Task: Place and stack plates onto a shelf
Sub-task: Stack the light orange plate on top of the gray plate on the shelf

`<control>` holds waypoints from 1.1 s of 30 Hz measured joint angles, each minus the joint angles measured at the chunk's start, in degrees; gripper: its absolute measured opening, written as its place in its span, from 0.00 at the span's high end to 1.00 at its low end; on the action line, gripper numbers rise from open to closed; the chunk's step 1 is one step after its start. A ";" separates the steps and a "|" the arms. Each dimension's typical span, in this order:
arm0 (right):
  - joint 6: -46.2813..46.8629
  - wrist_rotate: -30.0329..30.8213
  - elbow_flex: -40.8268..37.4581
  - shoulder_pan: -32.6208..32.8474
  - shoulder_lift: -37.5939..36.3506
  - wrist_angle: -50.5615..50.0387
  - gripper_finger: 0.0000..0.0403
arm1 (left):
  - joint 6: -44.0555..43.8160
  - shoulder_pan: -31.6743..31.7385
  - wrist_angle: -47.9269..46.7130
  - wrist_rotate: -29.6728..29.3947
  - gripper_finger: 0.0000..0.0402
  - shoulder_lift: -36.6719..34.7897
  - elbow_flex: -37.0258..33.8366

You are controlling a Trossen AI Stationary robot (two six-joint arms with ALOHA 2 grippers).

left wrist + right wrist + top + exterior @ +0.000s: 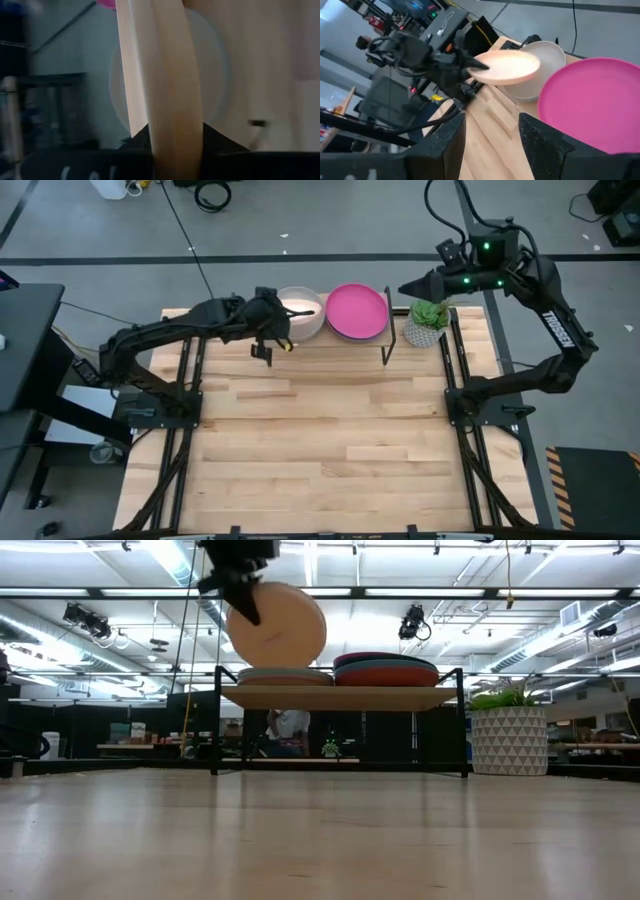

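Observation:
My left gripper [275, 318] is shut on a tan plate [280, 625] and holds it tilted above the left end of the shelf [340, 697]. Under it a cream plate [303, 320] tops the left stack [285, 676]. On the shelf's right half a magenta plate [357, 311] lies on top of an orange-red plate [385, 676] and a darker one. My right gripper [490, 140] is open and hovers past the shelf's right end, above the plant pot, with the magenta plate [590, 95] ahead of it. My left gripper pinches the tan plate's rim [175, 115] between its two fingers [220, 142], at the plate's left edge [248, 602]. The fingers come from the table's left, slanting down. The plate is lifted clear above the left stack and tilted steeply, its underside toward the table's near side.
A white patterned pot with a green plant [426, 323] stands just right of the shelf, under my right arm. The shelf's black legs [215, 730] stand on the wooden tabletop [320, 430] near its far edge. Bare tabletop lies in front of the shelf.

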 joint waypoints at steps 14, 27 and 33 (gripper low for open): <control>-0.22 0.64 0.00 4.21 0.40 0.15 0.53 | 7.48 2.45 15.97 -6.10 0.85 0.61 -10.24; -0.47 0.67 0.00 4.72 0.45 0.13 0.53 | 2.70 3.54 19.45 -2.08 0.64 0.63 -11.41; -0.31 1.41 0.00 5.98 0.45 0.12 0.53 | -5.92 4.29 16.21 3.58 0.52 0.63 -9.88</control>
